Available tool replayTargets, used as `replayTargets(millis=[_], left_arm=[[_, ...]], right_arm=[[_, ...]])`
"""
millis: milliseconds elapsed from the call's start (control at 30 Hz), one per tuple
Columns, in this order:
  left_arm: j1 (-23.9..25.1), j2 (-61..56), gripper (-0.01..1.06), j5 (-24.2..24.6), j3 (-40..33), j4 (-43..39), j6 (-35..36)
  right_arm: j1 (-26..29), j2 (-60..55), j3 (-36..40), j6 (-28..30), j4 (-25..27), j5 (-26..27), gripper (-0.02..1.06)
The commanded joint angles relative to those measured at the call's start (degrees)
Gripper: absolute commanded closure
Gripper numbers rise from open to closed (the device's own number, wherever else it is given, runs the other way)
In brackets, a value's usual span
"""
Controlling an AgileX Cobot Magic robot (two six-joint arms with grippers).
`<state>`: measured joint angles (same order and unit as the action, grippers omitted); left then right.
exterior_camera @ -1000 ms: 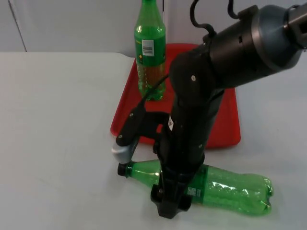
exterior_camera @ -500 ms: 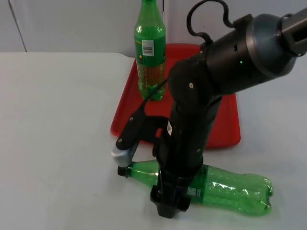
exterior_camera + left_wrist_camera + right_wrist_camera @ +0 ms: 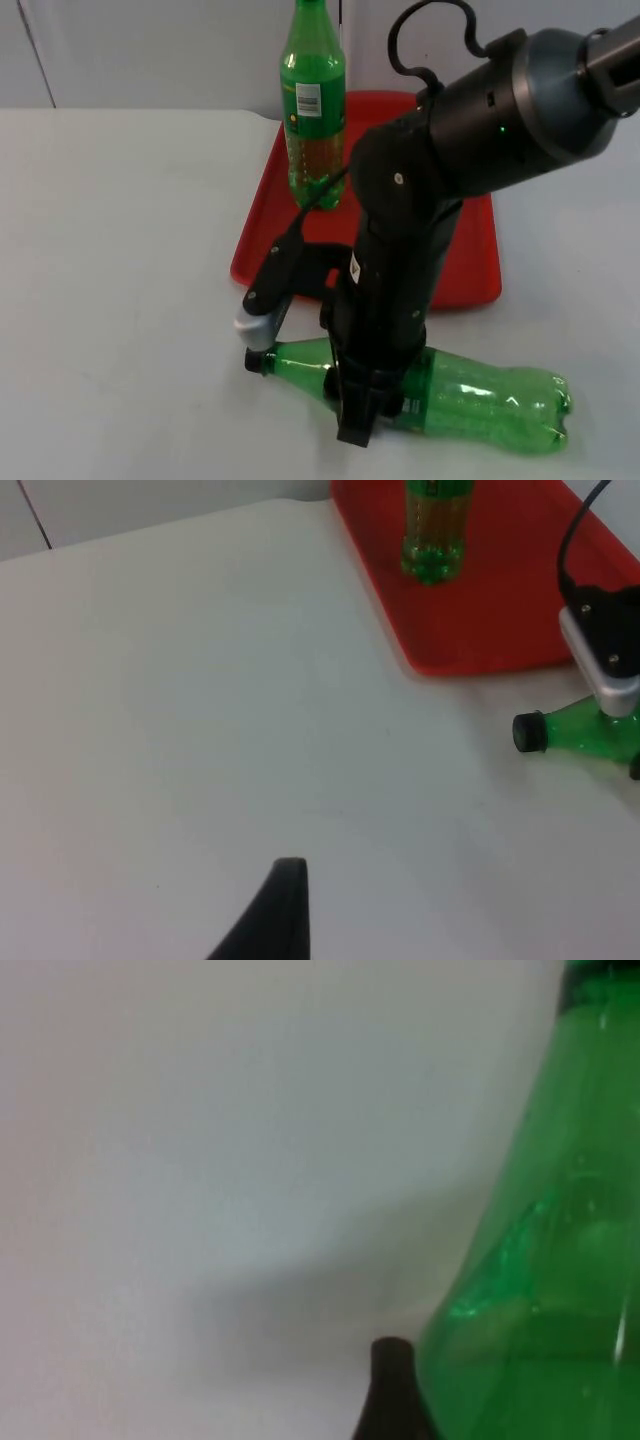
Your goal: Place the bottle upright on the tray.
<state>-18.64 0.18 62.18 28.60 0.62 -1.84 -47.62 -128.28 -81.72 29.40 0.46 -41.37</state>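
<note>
A green plastic bottle with a black cap lies on its side on the white table, just in front of the red tray. My right gripper reaches straight down over the bottle's shoulder and is shut on it. In the right wrist view a black fingertip presses against the green bottle. The left wrist view shows the lying bottle's neck and the tray. My left gripper waits above bare table, away from the tray.
A second green bottle with a label stands upright on the tray's far left corner, also seen as the upright bottle. The right arm covers much of the tray's middle. The grey wall closes the table's far side.
The right gripper's fingers have closed in on the lying bottle, and the bottle has shifted slightly. The arm has barely moved otherwise.
</note>
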Motion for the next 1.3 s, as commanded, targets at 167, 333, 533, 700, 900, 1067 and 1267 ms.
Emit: replayTargets(millis=[167, 333, 533, 700, 900, 1067, 1267], left_arm=[[-0.38, -0.18, 0.0, -0.59, -0.27, -0.18, 0.13], [-0.38, -0.18, 0.0, -0.59, -0.27, -0.18, 0.13], [-0.38, -0.18, 0.0, -0.59, -0.27, -0.18, 0.13], [-0.38, -0.18, 0.0, -0.59, -0.27, -0.18, 0.13], [-0.38, -0.18, 0.0, -0.59, -0.27, -0.18, 0.13], [-0.38, -0.18, 0.0, -0.59, -0.27, -0.18, 0.13], [-0.38, -0.18, 0.0, -0.59, -0.27, -0.18, 0.13]], right_arm=[[-0.22, -0.76, 0.13, 0.0, -0.46, -7.82, 1.05], [-0.22, -0.76, -0.66, -0.77, -0.46, -9.0, 1.05], [-0.22, 1.31, -2.5, -5.07, 0.07, -8.19, 1.05], [-0.22, 7.94, -2.5, -6.08, 4.81, -1.23, 1.05], [-0.22, 15.44, -2.5, -8.44, 6.26, 3.45, 1.05], [-0.22, 24.22, -2.5, -10.48, 5.63, 7.62, 1.05], [-0.22, 32.53, -0.91, -10.48, 5.5, 12.9, 1.05]])
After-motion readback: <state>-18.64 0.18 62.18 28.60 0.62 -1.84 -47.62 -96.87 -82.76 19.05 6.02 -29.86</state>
